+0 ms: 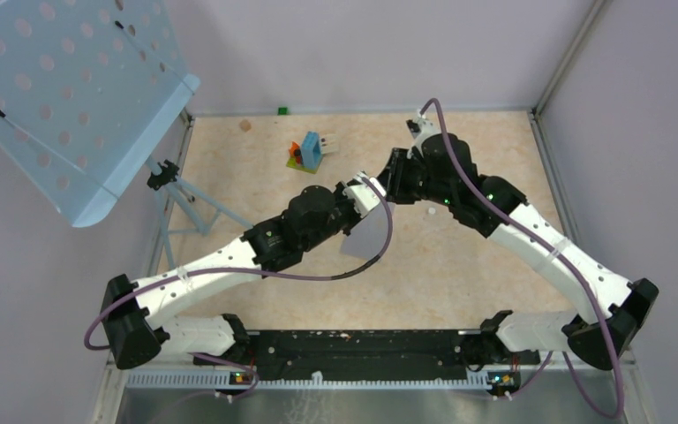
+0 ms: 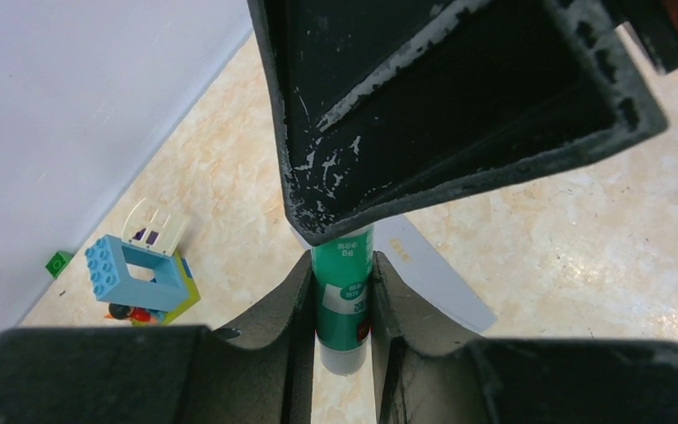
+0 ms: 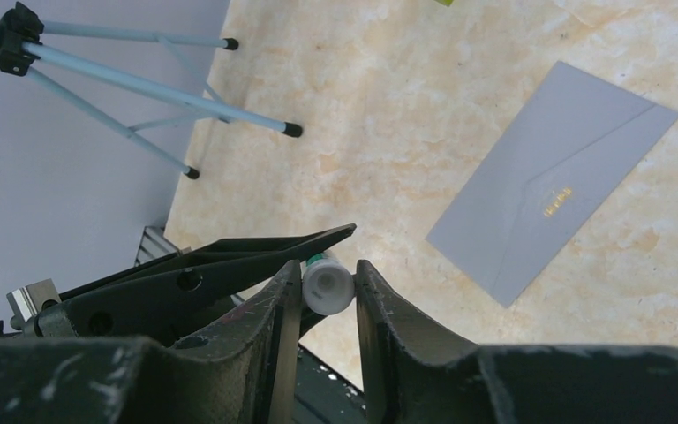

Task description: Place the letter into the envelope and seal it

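A green glue stick (image 2: 342, 300) with a white end (image 3: 327, 287) hangs in the air between both grippers. My left gripper (image 2: 342, 265) is shut on its green body. My right gripper (image 3: 328, 278) faces it from the other side, and both its fingers touch the white end. The two grippers meet above the middle of the floor (image 1: 380, 187). The grey envelope (image 3: 552, 181) (image 1: 366, 234) lies flat below them, its flap down, partly hidden under the left arm. The letter is not in view.
A cluster of blue, orange and green blocks (image 1: 309, 152) stands at the back of the floor, with a small green cube (image 1: 282, 110) by the back wall. A pale blue perforated stand (image 1: 62, 97) on a tripod (image 3: 141, 84) fills the left side.
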### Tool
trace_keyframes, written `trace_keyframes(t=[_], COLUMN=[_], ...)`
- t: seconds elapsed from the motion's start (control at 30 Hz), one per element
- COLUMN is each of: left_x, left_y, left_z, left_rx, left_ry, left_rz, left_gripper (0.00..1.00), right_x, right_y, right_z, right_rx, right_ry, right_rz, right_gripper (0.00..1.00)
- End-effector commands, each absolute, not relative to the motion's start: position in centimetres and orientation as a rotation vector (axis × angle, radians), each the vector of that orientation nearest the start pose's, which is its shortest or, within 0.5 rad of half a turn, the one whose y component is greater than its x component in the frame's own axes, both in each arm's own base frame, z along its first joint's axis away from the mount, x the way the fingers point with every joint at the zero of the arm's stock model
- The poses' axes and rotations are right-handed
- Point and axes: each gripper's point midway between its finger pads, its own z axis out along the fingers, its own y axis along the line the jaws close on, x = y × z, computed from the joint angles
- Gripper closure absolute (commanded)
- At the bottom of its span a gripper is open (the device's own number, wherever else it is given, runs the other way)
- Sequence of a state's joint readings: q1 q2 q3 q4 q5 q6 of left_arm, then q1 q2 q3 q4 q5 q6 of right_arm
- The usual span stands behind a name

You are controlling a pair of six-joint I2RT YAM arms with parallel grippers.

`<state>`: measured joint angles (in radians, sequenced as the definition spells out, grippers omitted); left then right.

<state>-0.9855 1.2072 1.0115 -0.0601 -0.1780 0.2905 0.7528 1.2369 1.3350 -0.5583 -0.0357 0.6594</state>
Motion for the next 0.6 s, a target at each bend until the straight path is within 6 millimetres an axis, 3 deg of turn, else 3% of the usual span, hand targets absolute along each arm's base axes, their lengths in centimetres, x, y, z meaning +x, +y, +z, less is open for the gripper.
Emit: trace_keyframes(t=[0.0,0.13,0.23,0.37,0.47,0.57], left_x=[26.2,25.7,24.2,19.7,16.1,13.9], left_y=[-31.3,-31.7,-32.7,-33.9,-33.6,-33.0], left_z=[28.7,28.8,28.7,30.5,32.0,32.9], left_rx=[0.920,0.931,1.022,1.172,1.274,1.325], left_ry=[1.513,1.515,1.528,1.460,1.402,1.356], left_rz=[-0.342,-0.384,-0.495,-0.848,-1.164,-1.349], left_gripper=[1.00,1.00,1.00,1.00,1.00,1.00], right_x=[25.5,25.4,24.7,22.2,19.1,16.1], right_y=[28.9,29.0,29.4,29.1,29.3,29.1], right_z=[31.8,32.0,33.4,35.0,35.5,35.8], right_rx=[-0.131,-0.180,-0.369,-0.723,-0.975,-1.133], right_ry=[2.110,2.111,2.062,1.957,1.870,1.770], right_rz=[0.933,0.923,0.920,0.905,0.988,1.089], right_gripper=[0.73,0.83,0.88,0.94,0.95,0.94])
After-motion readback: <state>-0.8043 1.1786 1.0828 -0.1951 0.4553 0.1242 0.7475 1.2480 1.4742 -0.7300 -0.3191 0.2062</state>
